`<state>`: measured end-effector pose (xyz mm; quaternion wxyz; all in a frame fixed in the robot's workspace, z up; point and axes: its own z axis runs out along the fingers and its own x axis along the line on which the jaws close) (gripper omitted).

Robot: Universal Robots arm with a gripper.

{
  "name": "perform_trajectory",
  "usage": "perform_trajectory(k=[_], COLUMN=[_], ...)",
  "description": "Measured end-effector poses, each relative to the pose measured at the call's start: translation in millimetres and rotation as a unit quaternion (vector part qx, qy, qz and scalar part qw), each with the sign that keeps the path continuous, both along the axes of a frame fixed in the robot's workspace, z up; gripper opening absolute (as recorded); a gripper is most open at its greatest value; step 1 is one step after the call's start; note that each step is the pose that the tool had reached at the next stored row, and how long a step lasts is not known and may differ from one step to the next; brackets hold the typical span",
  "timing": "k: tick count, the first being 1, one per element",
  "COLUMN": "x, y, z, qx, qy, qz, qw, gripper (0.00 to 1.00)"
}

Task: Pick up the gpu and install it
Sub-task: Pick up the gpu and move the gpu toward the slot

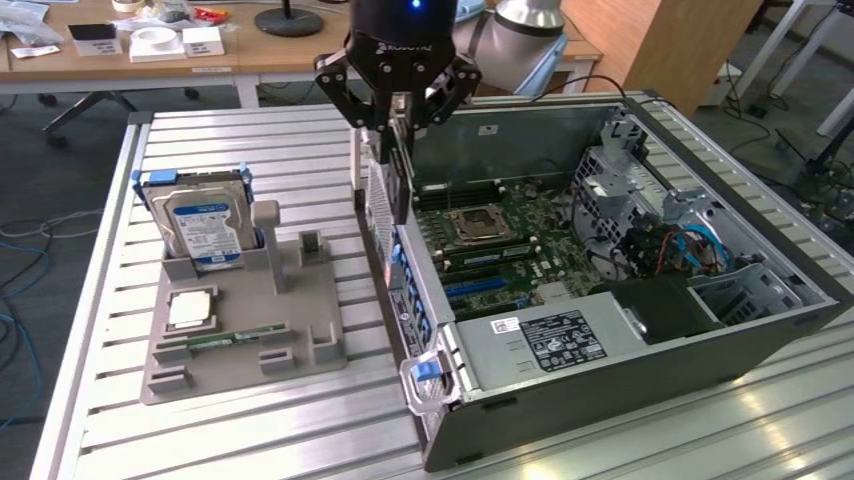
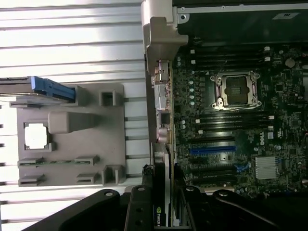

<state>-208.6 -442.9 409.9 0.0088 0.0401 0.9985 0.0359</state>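
Observation:
My gripper [image 1: 395, 125] hangs over the open computer case [image 1: 747, 330], at the edge wall nearest the grey holder, and is shut on the gpu [image 1: 379, 205]. The card hangs upright below the fingers, the case's perforated silver wall at its left in the exterior view. In the wrist view the gpu [image 2: 161, 173] shows edge-on between my fingers [image 2: 146, 204], lined up along the case's wall and just beside the motherboard [image 2: 231, 120]. The motherboard [image 1: 514, 225] lies in the case, its blue expansion slot [image 2: 211, 150] below the gripper's side.
A grey holder [image 1: 254, 340] on the slatted metal table [image 1: 240, 140] carries an upright hard drive [image 1: 200, 228], a CPU chip [image 1: 191, 308] and a RAM stick [image 1: 230, 338]. The case's power supply [image 1: 561, 340] and drive cage [image 1: 627, 200] sit inside. A wooden desk stands behind.

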Motion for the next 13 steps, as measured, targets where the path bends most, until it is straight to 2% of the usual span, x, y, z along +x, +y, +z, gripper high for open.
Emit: perform_trajectory(k=[13], x=[27.4], y=[0.5], z=[0.0], qx=[0.0003], qy=[0.0000], qz=[0.000], qw=[1.0000], gripper=[0.27])
